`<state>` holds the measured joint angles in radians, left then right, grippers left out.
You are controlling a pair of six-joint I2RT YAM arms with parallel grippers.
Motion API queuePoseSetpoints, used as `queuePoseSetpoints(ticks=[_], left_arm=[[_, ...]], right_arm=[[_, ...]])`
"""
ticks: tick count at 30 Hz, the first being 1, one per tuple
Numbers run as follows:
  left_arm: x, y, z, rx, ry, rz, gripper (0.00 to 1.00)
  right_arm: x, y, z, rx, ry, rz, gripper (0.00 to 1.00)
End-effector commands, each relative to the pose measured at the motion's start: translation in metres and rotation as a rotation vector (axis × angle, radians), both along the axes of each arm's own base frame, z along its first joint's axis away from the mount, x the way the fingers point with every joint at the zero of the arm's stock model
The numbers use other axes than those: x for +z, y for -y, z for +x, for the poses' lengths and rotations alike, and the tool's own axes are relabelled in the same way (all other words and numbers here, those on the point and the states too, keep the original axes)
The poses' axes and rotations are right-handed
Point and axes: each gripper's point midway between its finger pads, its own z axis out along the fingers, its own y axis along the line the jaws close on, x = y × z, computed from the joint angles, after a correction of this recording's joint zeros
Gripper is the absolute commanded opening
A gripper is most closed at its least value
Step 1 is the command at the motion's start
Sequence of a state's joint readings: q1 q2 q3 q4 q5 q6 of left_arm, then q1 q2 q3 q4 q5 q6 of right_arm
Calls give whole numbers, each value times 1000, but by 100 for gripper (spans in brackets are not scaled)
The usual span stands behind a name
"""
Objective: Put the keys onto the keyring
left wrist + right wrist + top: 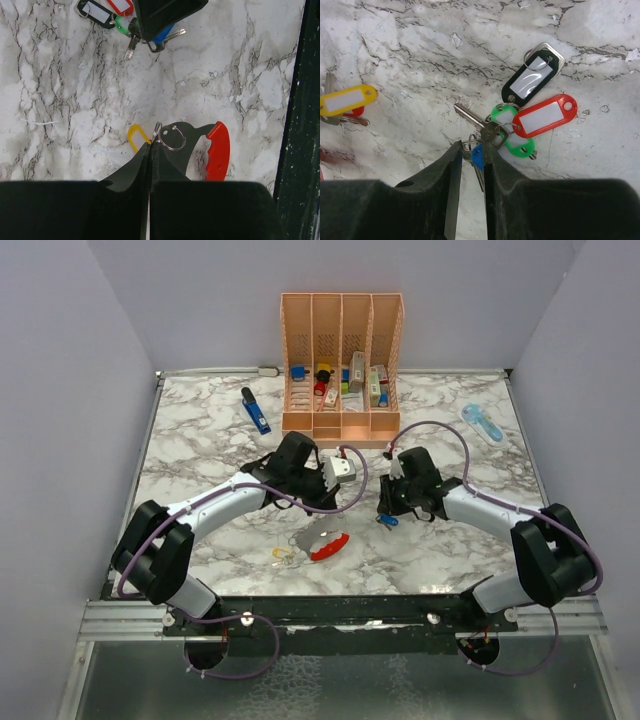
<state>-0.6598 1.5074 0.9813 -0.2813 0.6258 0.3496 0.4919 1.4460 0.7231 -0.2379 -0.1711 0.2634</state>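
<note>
On the marble surface (200,450), near the front edge and between the two arms, the keyring (322,542): one half bright red, the other half grey. Lies flat. Just beside the grey half, on its left, a yellow tag (283,555).

Left hand (150,148) over this same place in its wrist view, the fingers pressed together with only a thin line between them. Right at the fingertips, a small silver split ring (172,138) over the dark half of the keyring, and the yellow tag half hidden behind one finger. Not possible to tell whether something is pinched there, nor whether the keyring is touched at all.

Right hand (470,156) further to the right, well apart from the keyring. Partly open over a blue key (477,154) with a small ring, a gap between both fingers. Crowded against it, spread on the marble just beyond the fingertips, a bunch of keys (495,132): black tag (532,80), red tag (545,116), green tag (521,148) and one bare silver key (470,116).

At the back of the surface, a peach organiser (342,350) with small things in its compartments. To its left a blue pen-like tool (256,410), far to the right a pale blue gadget (483,423).
</note>
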Motion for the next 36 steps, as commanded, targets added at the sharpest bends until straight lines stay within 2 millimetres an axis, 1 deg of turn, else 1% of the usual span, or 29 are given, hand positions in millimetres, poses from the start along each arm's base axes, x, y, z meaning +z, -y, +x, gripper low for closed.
queuePoseSetpoints(ticks=[1,7,10,12,13,14,15,17,19,21,24,26,28,30,32,34,36], left_arm=[[17,3,-5,-29,-3,-54,0],[20,1,-4,-31,4,-55,0],[23,-1,0,-26,31,-45,0],[23,-5,9,-11,86,-20,0],[22,-7,13,-6,113,-6,0],[21,-9,15,-9,135,7,0],[21,-10,15,-26,155,13,0],[22,-10,10,-86,187,3,0],[23,-10,5,-134,207,-11,0],[20,-11,0,-180,224,-5,0],[15,-19,0,-216,252,45,0],[11,-27,3,-210,244,108,0],[10,-37,2,-232,296,143,0],[15,-47,-2,-290,364,178,0],[30,-51,0,-314,448,182,0],[49,-48,0,-354,558,138,0],[69,-39,2,-338,637,54,0]], right_arm=[[-6,0,3,1,14,-25,22],[-7,-1,6,1,17,-34,20],[-5,0,7,-4,19,-40,20],[0,1,8,-11,31,-40,25],[3,2,8,-15,39,-39,33],[9,2,8,-15,55,-31,42],[16,1,8,-5,73,-20,48],[36,-4,4,39,132,26,52],[55,-8,-2,88,204,80,53],[74,-13,-9,129,273,147,53],[101,-27,-18,189,365,272,50],[107,-31,-24,206,381,321,49],[107,-36,-31,231,381,364,48],[100,-43,-39,265,375,396,47],[100,-52,-46,304,391,414,46],[101,-58,-49,333,430,403,46],[103,-60,-52,351,479,399,46]])
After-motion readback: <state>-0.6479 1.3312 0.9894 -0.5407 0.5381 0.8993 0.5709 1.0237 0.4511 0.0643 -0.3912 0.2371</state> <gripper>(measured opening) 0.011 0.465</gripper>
